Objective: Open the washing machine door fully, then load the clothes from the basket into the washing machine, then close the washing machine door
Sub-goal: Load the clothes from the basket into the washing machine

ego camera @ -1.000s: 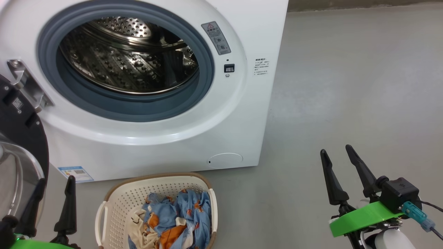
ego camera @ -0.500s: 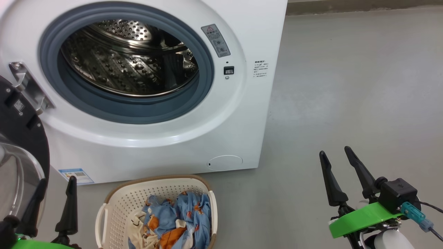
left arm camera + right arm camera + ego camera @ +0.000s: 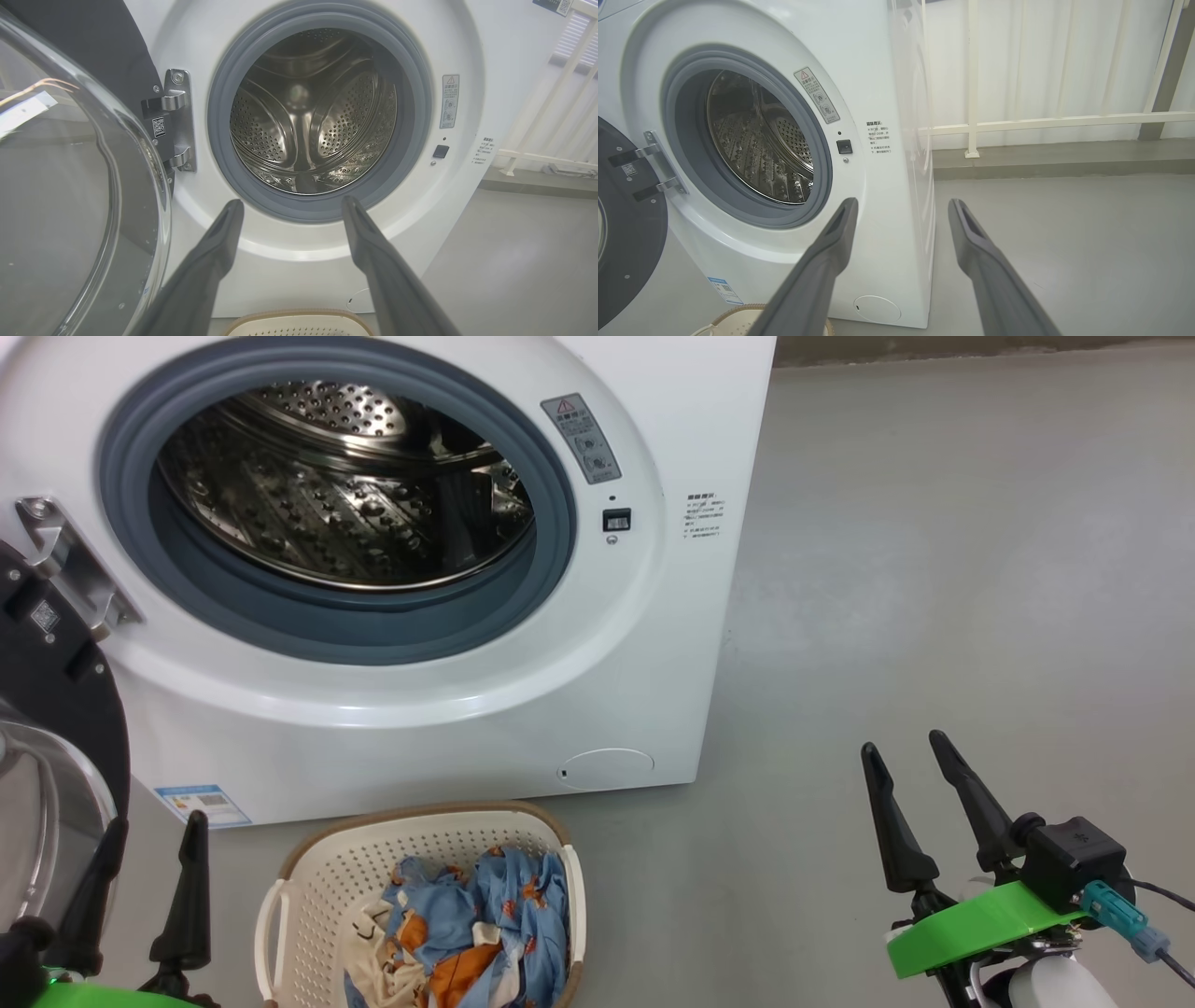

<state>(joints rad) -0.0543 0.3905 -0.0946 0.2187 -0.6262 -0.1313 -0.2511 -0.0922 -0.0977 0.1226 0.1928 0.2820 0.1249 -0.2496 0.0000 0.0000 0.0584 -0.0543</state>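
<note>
Clothes [image 3: 471, 929] heaped in basket [image 3: 327, 887]; washing machine door [image 3: 65, 705] open; left pincer [image 3: 156, 821], right pincer [image 3: 904, 742] spread.

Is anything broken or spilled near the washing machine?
Nothing stands out. The washing machine door hangs open on its hinge, the drum looks empty, and the clothes sit crumpled inside the basket, none on the floor.

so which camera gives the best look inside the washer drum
The left wrist view: it looks straight into the drum, showing its back wall and perforated sides. The head view sees it slanted from above, and the right wrist view sees it obliquely from the side.
</note>
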